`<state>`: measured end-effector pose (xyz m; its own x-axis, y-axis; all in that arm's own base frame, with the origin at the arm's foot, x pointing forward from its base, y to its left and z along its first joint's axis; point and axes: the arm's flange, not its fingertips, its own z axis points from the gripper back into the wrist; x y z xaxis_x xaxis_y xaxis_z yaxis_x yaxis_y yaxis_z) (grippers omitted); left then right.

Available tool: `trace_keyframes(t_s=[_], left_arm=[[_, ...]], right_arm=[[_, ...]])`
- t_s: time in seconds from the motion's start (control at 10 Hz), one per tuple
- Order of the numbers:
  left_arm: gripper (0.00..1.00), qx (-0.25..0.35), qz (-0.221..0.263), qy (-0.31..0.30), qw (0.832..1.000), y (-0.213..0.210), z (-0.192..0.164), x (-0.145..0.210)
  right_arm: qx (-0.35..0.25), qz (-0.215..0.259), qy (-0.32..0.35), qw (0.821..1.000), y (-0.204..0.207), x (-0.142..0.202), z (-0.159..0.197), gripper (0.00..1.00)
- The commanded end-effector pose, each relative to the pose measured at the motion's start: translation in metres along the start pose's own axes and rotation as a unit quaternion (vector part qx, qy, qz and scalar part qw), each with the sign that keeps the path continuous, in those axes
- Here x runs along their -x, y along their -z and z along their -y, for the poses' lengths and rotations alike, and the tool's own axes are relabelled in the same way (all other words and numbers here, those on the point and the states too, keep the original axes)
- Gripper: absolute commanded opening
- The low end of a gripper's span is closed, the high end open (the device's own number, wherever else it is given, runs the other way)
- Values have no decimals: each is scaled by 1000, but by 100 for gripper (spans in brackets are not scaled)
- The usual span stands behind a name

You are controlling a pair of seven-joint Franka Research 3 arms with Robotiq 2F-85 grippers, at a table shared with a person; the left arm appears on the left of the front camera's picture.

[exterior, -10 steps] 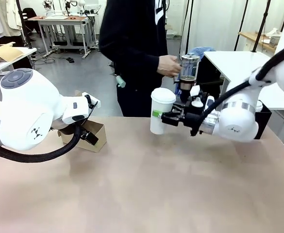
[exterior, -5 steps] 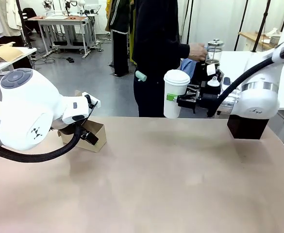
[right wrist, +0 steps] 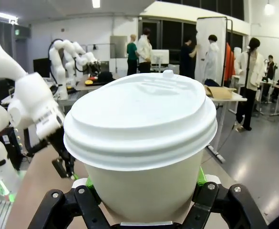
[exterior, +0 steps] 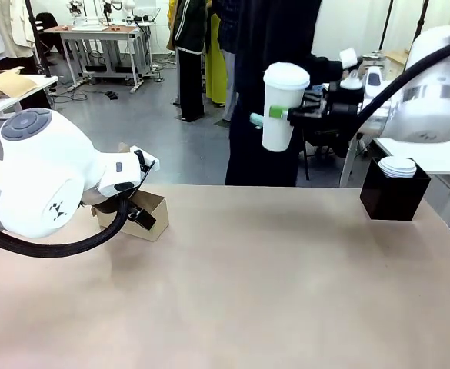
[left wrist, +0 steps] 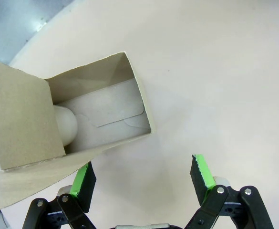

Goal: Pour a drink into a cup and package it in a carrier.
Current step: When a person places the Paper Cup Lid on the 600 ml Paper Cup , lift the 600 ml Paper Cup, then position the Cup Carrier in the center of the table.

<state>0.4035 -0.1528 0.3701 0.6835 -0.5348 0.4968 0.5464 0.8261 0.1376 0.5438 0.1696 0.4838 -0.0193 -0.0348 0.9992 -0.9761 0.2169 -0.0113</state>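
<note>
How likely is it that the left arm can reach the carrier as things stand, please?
Probably yes: the left gripper hangs open just above the table, close beside the carrier, and nothing seems to lie between them.

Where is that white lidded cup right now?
Front view: the cup is held aloft in the right end effector, right of centre, up-left of the black lid box.
</note>
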Motion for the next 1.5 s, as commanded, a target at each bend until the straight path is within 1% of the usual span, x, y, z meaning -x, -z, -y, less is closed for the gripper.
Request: trace_keyframes(t_s=[0.0,0.1,0.2,0.3,0.4,0.5,1.4], left_arm=[[100,1,0,-1,1000,0,-1,0],[100,1,0,-1,1000,0,-1,0],[100,1,0,-1,1000,0,-1,0],[100,1,0,-1,1000,0,-1,0],[100,1,0,-1,1000,0,-1,0],[100,1,0,-1,1000,0,-1,0],[100,1,0,-1,1000,0,-1,0]], right_arm=[[-10,-15,23,1000,4,-33,-6,81],[-7,-14,30,999,14,-46,-12,81],[-1,-18,36,999,26,-52,-15,81],[5,-22,37,999,39,-52,-16,81],[-12,-22,60,998,48,-50,-19,81],[-7,-7,23,1000,25,-50,-19,81],[-7,-7,23,1000,25,-50,-19,81]])
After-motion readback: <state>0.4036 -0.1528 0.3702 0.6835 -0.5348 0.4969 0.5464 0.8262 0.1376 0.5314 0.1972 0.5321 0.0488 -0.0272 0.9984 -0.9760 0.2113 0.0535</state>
